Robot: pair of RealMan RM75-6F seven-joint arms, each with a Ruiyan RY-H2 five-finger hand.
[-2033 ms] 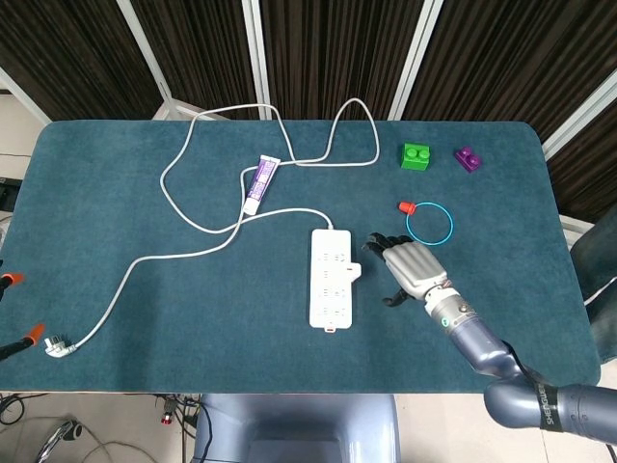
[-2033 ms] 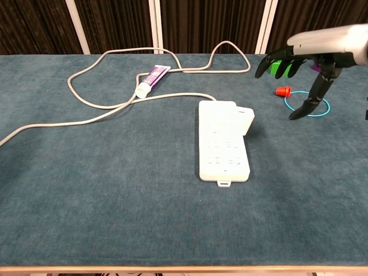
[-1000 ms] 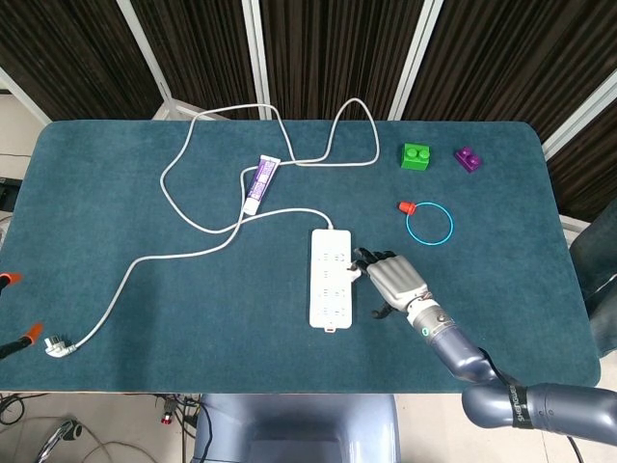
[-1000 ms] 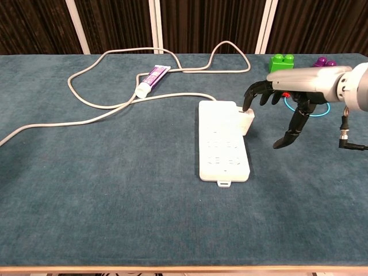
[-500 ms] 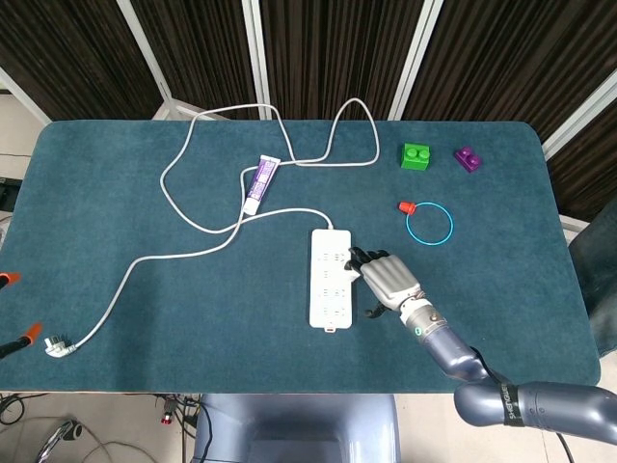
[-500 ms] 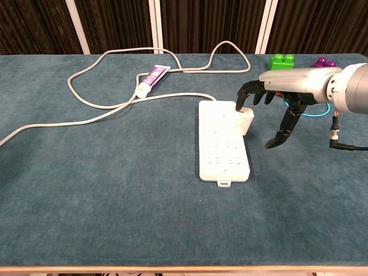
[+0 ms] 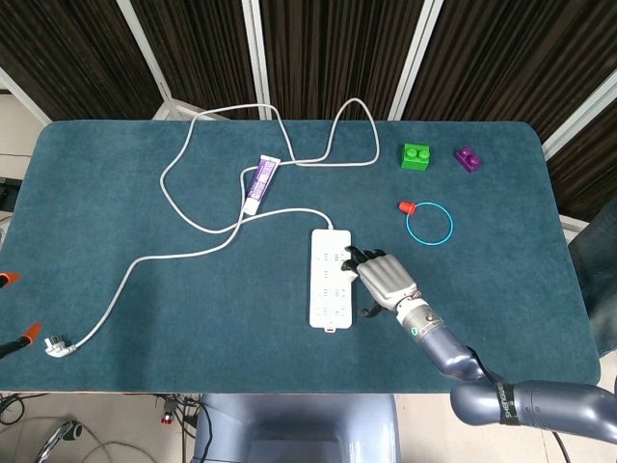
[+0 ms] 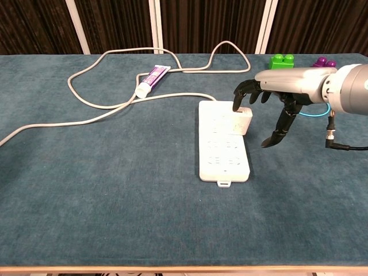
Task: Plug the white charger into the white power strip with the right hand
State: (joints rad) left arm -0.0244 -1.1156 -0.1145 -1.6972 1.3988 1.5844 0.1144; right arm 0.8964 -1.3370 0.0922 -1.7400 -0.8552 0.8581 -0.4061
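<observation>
The white power strip (image 7: 327, 289) (image 8: 222, 150) lies flat mid-table, its cord (image 7: 193, 253) looping off to the left. A white charger (image 8: 244, 121) stands against the strip's right edge near its far end. My right hand (image 7: 384, 278) (image 8: 275, 87) reaches over it from the right. Dark fingertips (image 8: 237, 105) rest on the charger's top, while the thumb (image 8: 275, 136) hangs apart to the right, clear of the charger. In the head view the hand hides most of the charger. My left hand shows only at the left edge of the head view.
A toothpaste tube (image 7: 260, 183) lies behind the strip to the left. A blue ring (image 7: 429, 224) with a red cap (image 7: 406, 206), a green brick (image 7: 415, 156) and a purple brick (image 7: 468, 159) sit at the back right. The cord's plug (image 7: 60, 345) lies near the front left edge.
My right hand has come in from the right and dropped lower, until its fingertips reach the charger's top. The charger and strip have not visibly moved.
</observation>
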